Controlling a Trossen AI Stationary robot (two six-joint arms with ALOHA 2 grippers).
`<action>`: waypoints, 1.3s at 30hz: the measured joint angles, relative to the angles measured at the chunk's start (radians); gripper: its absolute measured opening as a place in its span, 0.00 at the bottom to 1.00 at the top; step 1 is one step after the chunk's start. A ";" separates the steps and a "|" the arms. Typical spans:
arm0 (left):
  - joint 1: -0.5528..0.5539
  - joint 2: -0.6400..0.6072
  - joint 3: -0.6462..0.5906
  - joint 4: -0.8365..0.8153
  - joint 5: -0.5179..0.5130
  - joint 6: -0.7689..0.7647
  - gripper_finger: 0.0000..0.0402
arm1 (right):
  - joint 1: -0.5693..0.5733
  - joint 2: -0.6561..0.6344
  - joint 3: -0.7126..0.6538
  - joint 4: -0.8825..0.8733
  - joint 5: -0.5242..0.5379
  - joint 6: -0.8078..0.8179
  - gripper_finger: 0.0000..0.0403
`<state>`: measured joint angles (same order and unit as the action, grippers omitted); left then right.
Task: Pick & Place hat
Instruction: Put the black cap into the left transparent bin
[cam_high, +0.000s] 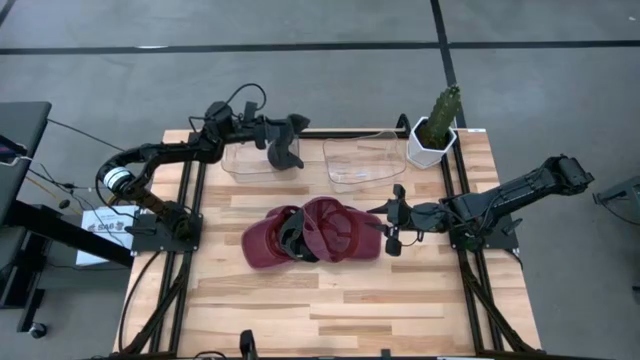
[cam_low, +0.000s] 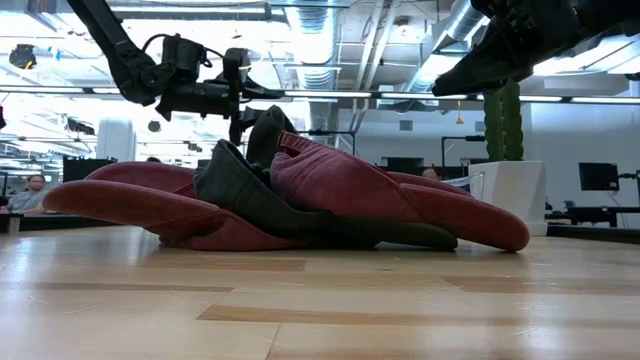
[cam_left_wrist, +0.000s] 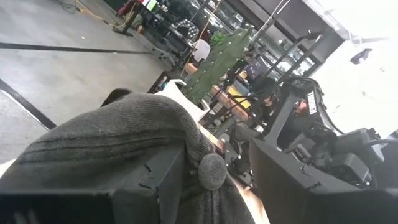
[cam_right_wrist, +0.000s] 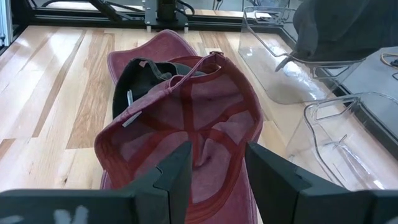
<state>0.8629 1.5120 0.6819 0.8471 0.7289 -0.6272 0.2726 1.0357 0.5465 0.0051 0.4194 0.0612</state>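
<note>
The left hand hung over the nearer of two clear bins at the far side of the worktop, clamped on a dark grey knit hat; in the left wrist view the ribbed cloth bulged between and over the fingers, so the grip looked secure but bulky. The right hand hung high just beside the pile of maroon caps mid-worktop, fingers partly apart w/ nothing between them, aimed at the upturned cap's crown. A dark cap lay tucked among the maroon ones. A second clear bin and a potted cactus stood to the right of the first bin.

Step in hand, by the look of it: dropping the grey hat into the bin. To do it well, the left hand should prob. centre over the bin's opening, come lower so the cloth clears the rim, then spread the fingers fully; soft knit may cling to a fingertip, so a slow straight lift afterwards seems wise. The right hand is best kept off the caps until the left arm is clear.
</note>
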 joint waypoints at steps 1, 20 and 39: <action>0.005 0.000 0.000 0.000 0.001 0.001 0.44 | 0.000 0.000 0.000 0.000 0.000 0.001 0.35; 0.042 0.000 0.000 -0.136 0.029 0.158 0.44 | 0.000 0.000 0.000 -0.027 0.000 0.027 0.35; 0.070 -0.377 0.000 -0.712 -0.251 0.421 0.44 | 0.000 0.000 0.000 -0.030 0.000 0.029 0.35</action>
<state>0.9331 1.1349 0.6819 0.1356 0.4780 -0.2058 0.2724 1.0357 0.5465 -0.0253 0.4194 0.0902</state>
